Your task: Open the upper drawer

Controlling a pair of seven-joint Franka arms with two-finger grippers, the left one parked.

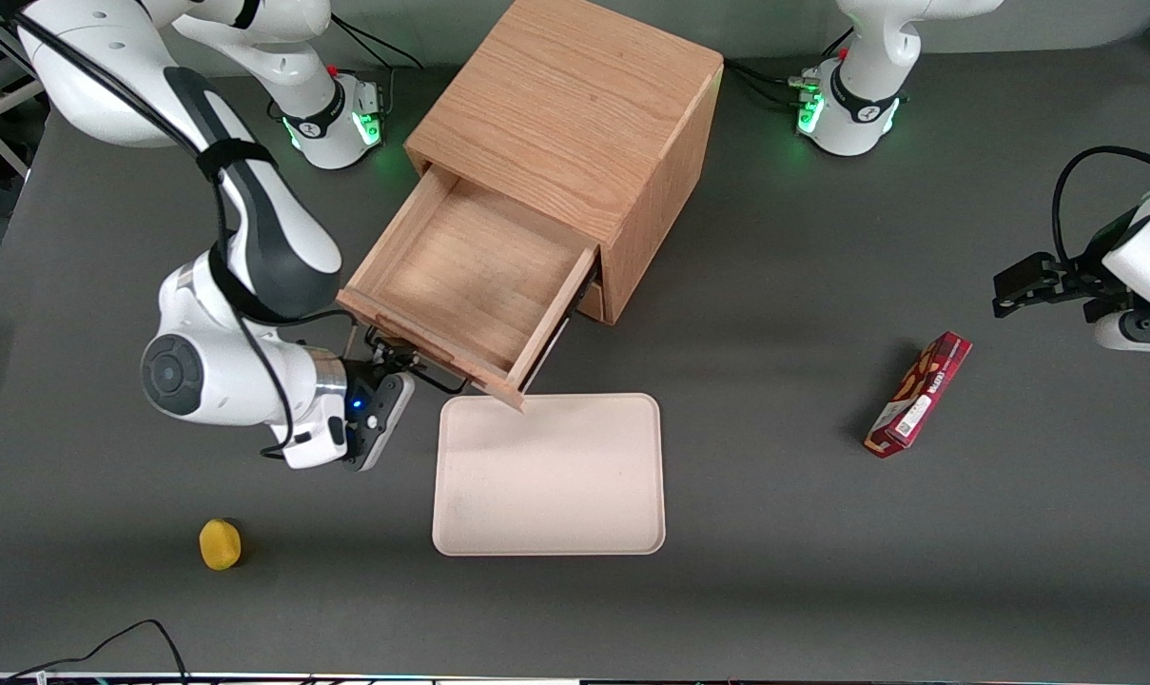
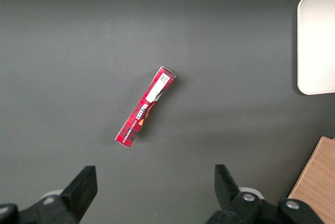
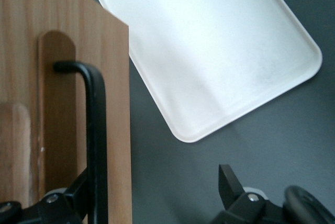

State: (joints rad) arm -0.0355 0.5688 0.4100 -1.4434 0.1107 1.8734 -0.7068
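The boxy oak cabinet [image 1: 575, 114] stands in the middle of the table. Its upper drawer [image 1: 470, 276] is pulled far out toward the front camera and its wooden inside shows nothing in it. The drawer's black wire handle [image 1: 429, 371] is on its front panel. My right gripper [image 1: 391, 366] is in front of that panel at the handle, with its fingers open. In the right wrist view the drawer front [image 3: 63, 103] and the handle [image 3: 97, 130] show; one finger [image 3: 78, 187] lies against the handle bar, the other finger [image 3: 229, 182] stands well apart over the table. The gripper [image 3: 154, 185] holds nothing.
A cream tray [image 1: 548, 473] lies just in front of the open drawer, nearer the front camera; it also shows in the wrist views [image 3: 209, 51] [image 2: 316, 41]. A red snack box [image 1: 919, 395] [image 2: 145, 106] lies toward the parked arm's end. A small yellow object [image 1: 220, 544] lies near the front edge.
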